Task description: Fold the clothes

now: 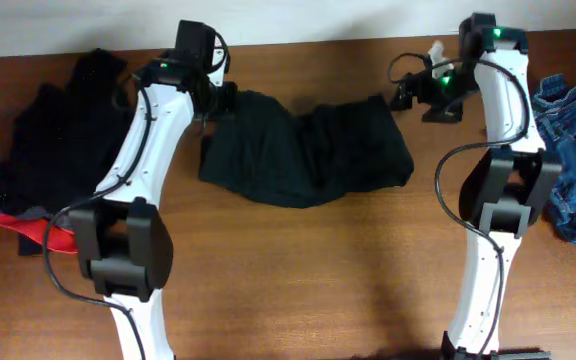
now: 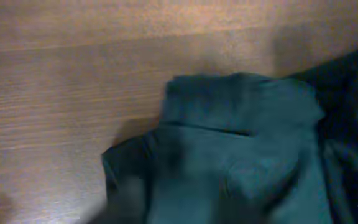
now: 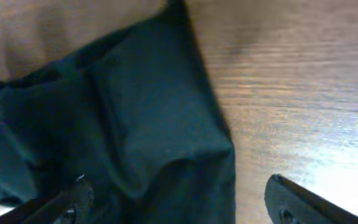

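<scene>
1. Fingers [image 3: 294,199] of the right gripper [image 3: 179,183] stand wide apart and clamp nothing. One is over the black garment [image 3: 142,124], the other over bare wood.
2. The left gripper [image 1: 226,100] hides its fingers. Its wrist view is blurred and shows only cloth and wood, so I cannot tell whether they are apart or together.
3. Seen from overhead, the black garment lies crumpled in a shallow arc, just toward 12 o'clock from the middle of the wooden table [image 1: 318,280].
4. The left gripper is at the garment's 10 o'clock corner and the right gripper at its 2 o'clock corner.
5. A heap of dark clothes [image 1: 63,140] lies at 9 o'clock, with a red-and-grey edge [image 1: 43,235] on its 7 o'clock side.
6. Blue denim jeans [image 1: 573,150] lie bunched at 3 o'clock, beyond the right arm [image 1: 498,190].
</scene>
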